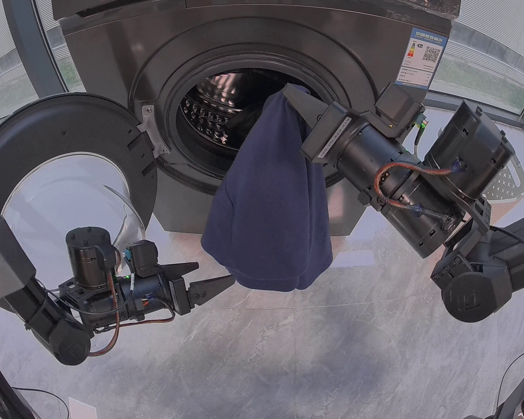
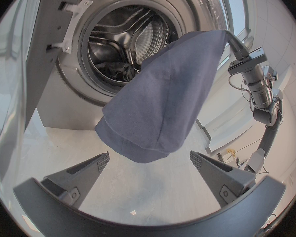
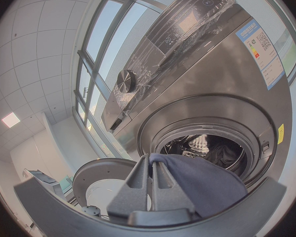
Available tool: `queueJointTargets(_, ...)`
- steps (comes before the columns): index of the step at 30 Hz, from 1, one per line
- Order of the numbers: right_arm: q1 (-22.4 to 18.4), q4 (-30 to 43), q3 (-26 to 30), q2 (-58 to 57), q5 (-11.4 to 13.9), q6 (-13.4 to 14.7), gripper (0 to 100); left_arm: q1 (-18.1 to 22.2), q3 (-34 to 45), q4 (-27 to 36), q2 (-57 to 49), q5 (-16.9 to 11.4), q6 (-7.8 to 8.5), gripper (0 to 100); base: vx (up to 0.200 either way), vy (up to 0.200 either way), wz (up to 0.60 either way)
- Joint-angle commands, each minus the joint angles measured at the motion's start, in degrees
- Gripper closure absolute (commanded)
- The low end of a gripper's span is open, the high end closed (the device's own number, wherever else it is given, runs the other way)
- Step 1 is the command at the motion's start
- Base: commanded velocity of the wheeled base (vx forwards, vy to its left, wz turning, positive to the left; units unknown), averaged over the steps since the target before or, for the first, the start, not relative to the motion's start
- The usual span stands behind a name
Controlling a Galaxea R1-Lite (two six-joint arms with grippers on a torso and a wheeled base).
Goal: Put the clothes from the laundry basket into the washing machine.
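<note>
A navy blue garment [image 1: 271,205] hangs in front of the washing machine [image 1: 256,42], its top pinched by my right gripper [image 1: 292,95] just at the rim of the drum opening [image 1: 215,117]. The cloth drapes down past the machine's lower front. In the right wrist view the fingers [image 3: 144,175] are shut on the garment [image 3: 200,181]. Dark clothes [image 2: 116,71] lie inside the drum. My left gripper [image 1: 212,280] is open, low and to the left, its tips just short of the garment's bottom edge [image 2: 141,152].
The round door [image 1: 64,152] stands swung open to the left, behind my left arm. A white perforated laundry basket [image 1: 509,184] is partly hidden behind my right arm. Pale tiled floor [image 1: 285,350] lies in front of the machine.
</note>
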Motion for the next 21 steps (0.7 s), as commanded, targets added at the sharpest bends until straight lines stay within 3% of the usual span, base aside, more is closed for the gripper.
queueJointTargets(1,0.0,0.2,0.2,-0.1,0.0,0.0,100,-0.6,-2.6,-0.4,4.3,0.0,-1.11,0,0.0,0.0,0.0)
queueJointTargets(9,0.8,0.6,0.3,-0.1,-0.1,0.0,100,-0.8,-7.4,-1.6,6.0,0.0,-4.36,0,0.0,0.0,0.0)
queueJointTargets(13,0.8,0.6,0.3,-0.1,-0.1,0.0,100,-0.7,-9.0,-4.0,7.5,0.6,-4.63,0,0.0,0.0,0.0)
queueJointTargets(18,0.8,0.5,0.4,-0.1,-0.1,0.0,100,-0.7,-10.4,-7.6,10.2,3.2,-4.8,0,0.0,0.0,0.0)
queueJointTargets(21,0.8,0.5,0.5,-0.1,-0.2,0.0,100,-0.9,-10.6,-9.8,11.4,3.7,-5.86,0,0.0,0.0,0.0)
